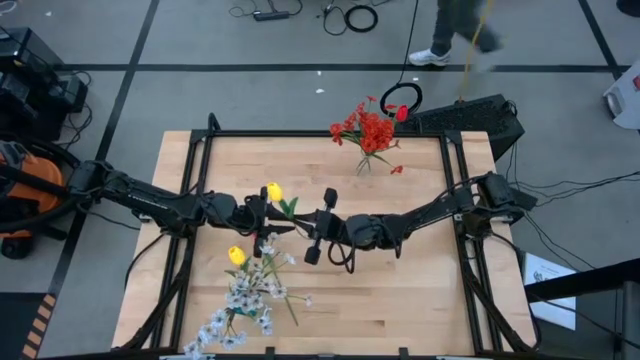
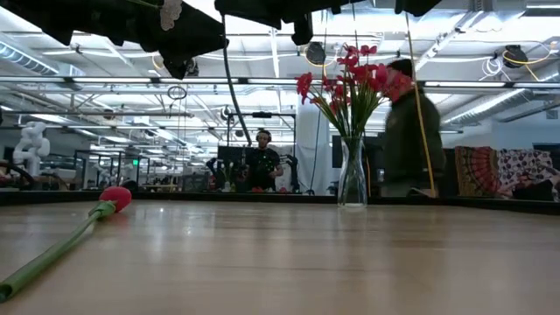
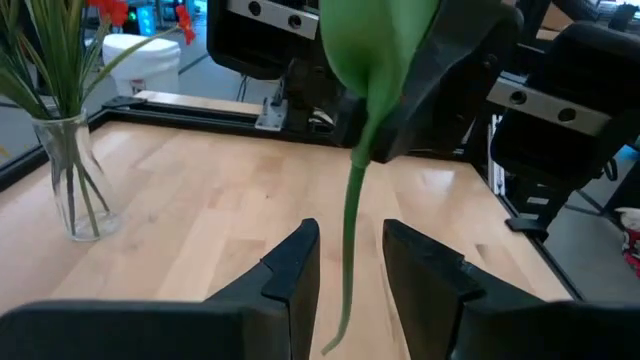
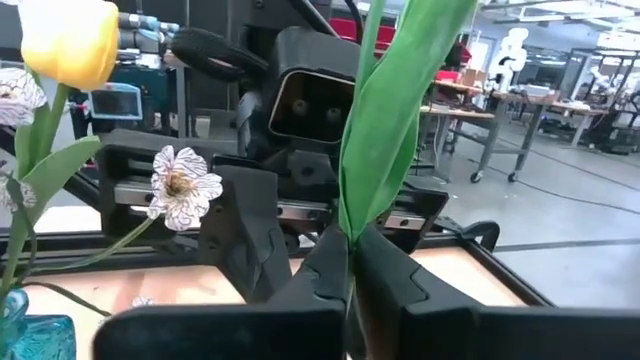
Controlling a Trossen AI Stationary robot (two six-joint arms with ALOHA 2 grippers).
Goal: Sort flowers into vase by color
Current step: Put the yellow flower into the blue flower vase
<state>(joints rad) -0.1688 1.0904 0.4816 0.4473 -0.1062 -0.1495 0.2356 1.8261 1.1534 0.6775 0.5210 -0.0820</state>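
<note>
Your reds mostly stand in the vase (image 1: pixel 365 165), one red tulip (image 2: pixel 112 199) lies loose on the worktop (image 1: pixel 420 290); near the whites (image 1: pixel 245 295), the right tool (image 1: pixel 322 228) pinches a yellow tulip (image 1: pixel 274 192), the left tool (image 1: pixel 262 222) spread around its stalk.

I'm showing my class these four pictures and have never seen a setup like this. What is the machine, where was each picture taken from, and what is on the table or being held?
It is a robot with two dark arms at a wooden table, each ending in a two-finger gripper. One picture looks straight down, one looks level across the tabletop, and two come from cameras on the wrists.

At the table's far edge stands a glass vase of red flowers. A red tulip lies on the wood. Near the front is a bunch of white blossoms with a yellow tulip.

The arms meet mid-table. The right gripper is shut on a green stem, apparently the raised yellow tulip's. The left gripper is open around that stem's lower end.

A person walks behind the table.
</note>
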